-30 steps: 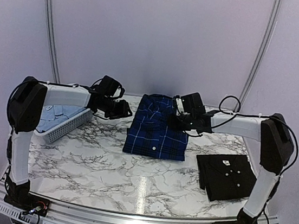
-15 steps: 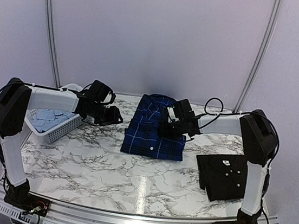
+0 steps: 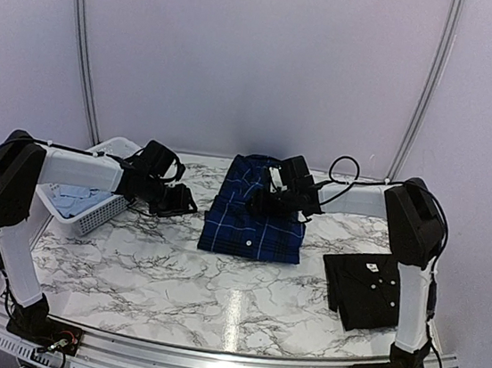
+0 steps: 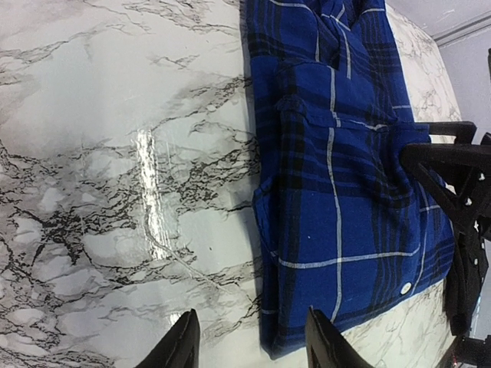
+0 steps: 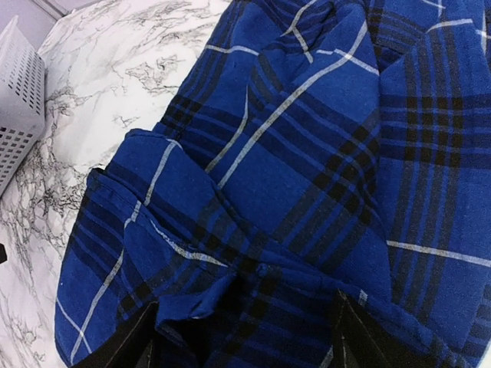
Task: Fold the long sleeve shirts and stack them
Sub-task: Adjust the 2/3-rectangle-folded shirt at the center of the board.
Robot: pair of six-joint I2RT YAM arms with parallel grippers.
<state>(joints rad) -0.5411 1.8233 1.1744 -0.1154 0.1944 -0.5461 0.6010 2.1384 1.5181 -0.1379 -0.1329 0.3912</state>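
Right gripper is spread wide over the plaid shirt, perhaps grazing the cloth. Left gripper hangs parted and empty beside the shirt's edge.

Open desk toward six o'clock
Bare marble runs from six to eight; plaid shirt blocks twelve, black shirt four, basket ten.

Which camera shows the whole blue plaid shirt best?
The top external view: the plaid shirt lies folded, nearly whole, the right tool over its far part. The left wrist view shows one long edge and a button; the right wrist view only close-up folds.
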